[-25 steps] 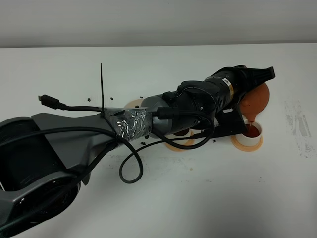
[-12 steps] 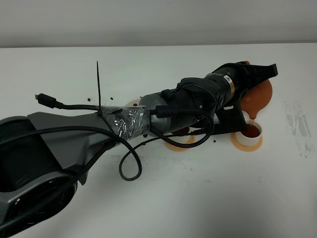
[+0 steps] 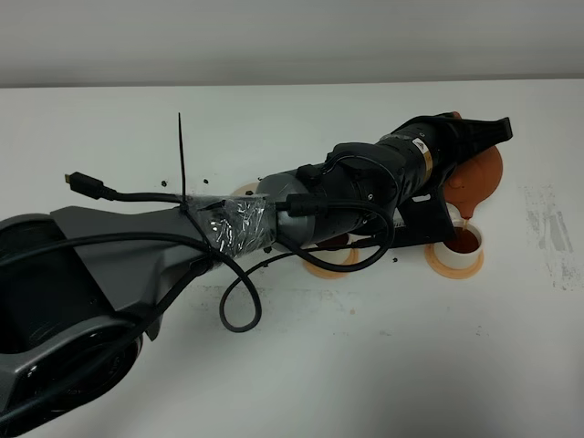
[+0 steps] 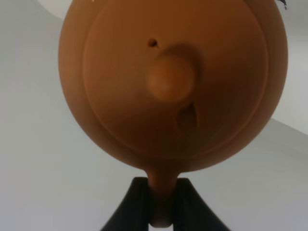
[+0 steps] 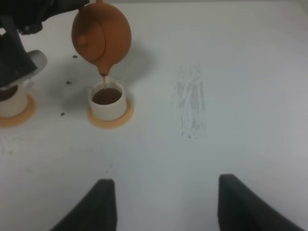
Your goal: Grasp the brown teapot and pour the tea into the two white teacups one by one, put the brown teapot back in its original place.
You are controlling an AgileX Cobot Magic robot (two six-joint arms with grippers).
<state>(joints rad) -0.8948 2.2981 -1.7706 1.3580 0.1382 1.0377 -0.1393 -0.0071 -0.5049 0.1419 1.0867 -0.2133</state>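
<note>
Teapot: one brown teapot [image 3: 478,175], held in the air and tipped spout-down over the right-hand teacup, a thin stream of tea falling from the spout.
Teacups: two white teacups; the right one [image 5: 108,102] holds dark tea, the other [image 5: 10,100] is partly hidden by the arm.
Coasters: two orange coasters, one under each cup [image 5: 111,119].
Saucer: one pale saucer [image 3: 248,191], mostly hidden behind the arm.
Writing: none legible.
Left hand: left hand [image 4: 162,202] clenched on the teapot's handle, the arm stretched across the counter [image 3: 365,365] to the right side.
Right hand: right hand [image 5: 163,204] released, fingers apart, hovering above bare counter well apart from the cups.
</note>
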